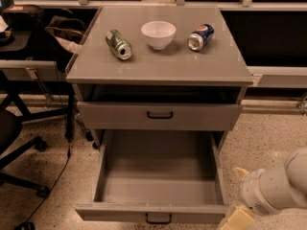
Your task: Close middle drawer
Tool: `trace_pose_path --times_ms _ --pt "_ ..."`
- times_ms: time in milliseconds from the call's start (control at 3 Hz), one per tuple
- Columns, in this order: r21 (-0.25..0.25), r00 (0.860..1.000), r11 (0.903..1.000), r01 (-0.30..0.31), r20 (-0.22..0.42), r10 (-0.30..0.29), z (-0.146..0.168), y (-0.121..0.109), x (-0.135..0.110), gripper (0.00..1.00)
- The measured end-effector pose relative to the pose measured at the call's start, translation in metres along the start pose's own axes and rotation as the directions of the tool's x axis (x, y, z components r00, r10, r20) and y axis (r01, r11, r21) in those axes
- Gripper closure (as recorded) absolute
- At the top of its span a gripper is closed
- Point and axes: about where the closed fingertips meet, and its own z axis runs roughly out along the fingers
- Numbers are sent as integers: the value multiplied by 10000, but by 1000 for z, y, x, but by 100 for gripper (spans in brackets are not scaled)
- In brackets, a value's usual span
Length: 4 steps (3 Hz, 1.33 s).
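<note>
The middle drawer (103,169) is pulled far out of the grey cabinet (158,68) and is empty. Its flat front (120,213) with the small black handle (158,218) is at the bottom edge of the view. Above it the top drawer (158,116) stands slightly out, with its own black handle. My gripper (237,218) is at the bottom right, just off the right end of the middle drawer's front, on the white arm (276,188). The lowest drawer is hidden.
On the cabinet top lie a green can (118,44), a white bowl (158,34) and a blue can (200,37). An office chair base (21,152) and a desk (33,68) stand to the left. Speckled floor (268,138) lies to the right.
</note>
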Motion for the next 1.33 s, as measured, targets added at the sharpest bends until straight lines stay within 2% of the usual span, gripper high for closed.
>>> trace_pose_path --times_ms 333,667,1000,1333 --pt "324 9979 9984 -464 -445 478 31 -1 18 0" --pt "329 9977 9983 -490 -447 505 30 -1 18 2" --pt "330 9977 9982 -492 -447 507 30 -1 18 25" --pt "479 9961 9957 -793 -343 810 41 -1 25 48"
